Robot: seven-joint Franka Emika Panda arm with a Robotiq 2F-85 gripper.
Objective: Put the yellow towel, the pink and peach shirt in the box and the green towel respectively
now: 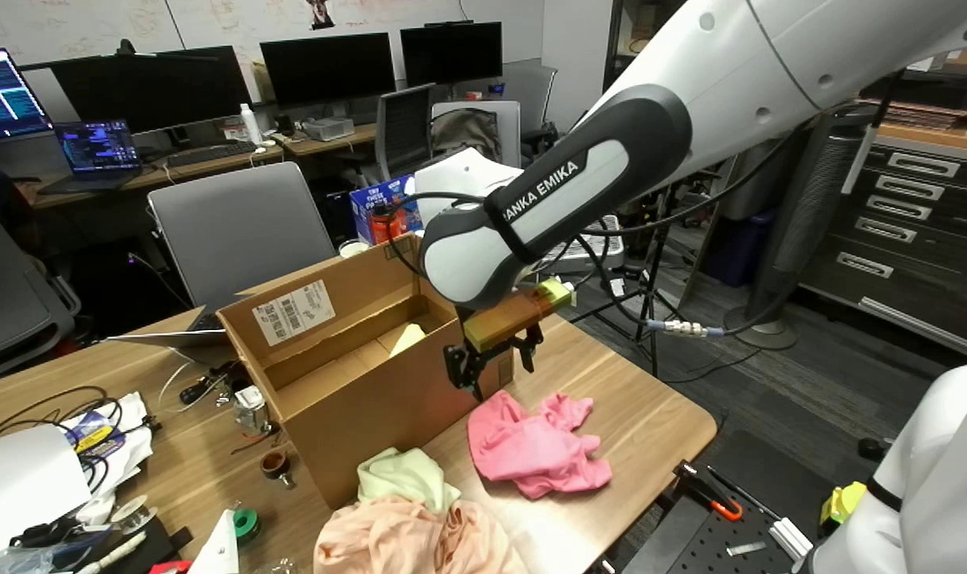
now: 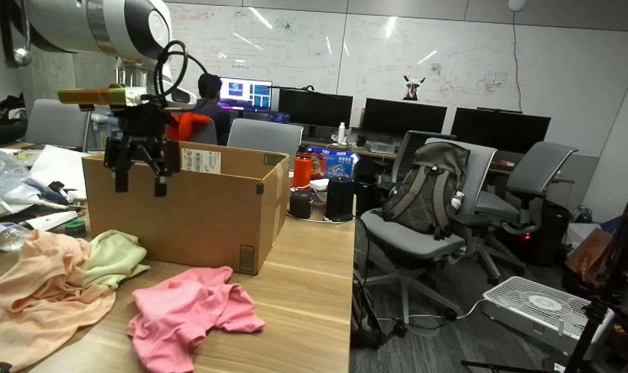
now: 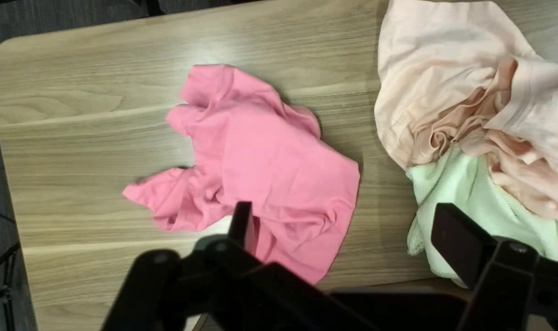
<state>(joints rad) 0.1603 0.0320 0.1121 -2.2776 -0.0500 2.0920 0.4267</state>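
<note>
- On the wood surface (image 2: 303, 300), a big brown box (image 2: 205, 212) with tall sides and an open top.
- On the inside of its far wall, in both exterior views, a white label (image 1: 293, 312) with black print.
- Down in the box, in an exterior view, a little bit of the yellow towel (image 1: 408, 338), partly out of sight behind the near wall.
- Outside the box, just beside its long wall, the pink shirt (image 3: 274, 161), flat in some spots and crumpled in others.
- Near the pink shirt, across a strip of bare wood, the green towel (image 3: 472, 188), bunched up and close to the box.
- Right against the green towel, the peach shirt (image 3: 472, 92), in a big soft heap of folds on the surface.
- Up in the air by the box, above the cloths, the gripper (image 2: 141, 189), with its tips down.
- Both fingers (image 2: 121, 181) wide apart, with just air between.
- In the wrist view, one finger in front of the pink shirt and one in front of the green towel.
- Past the box, in an exterior view, an orange-red bottle (image 2: 302, 173).
- Farther off, a backpack (image 2: 422, 191) on a gray chair (image 2: 402, 241).
</note>
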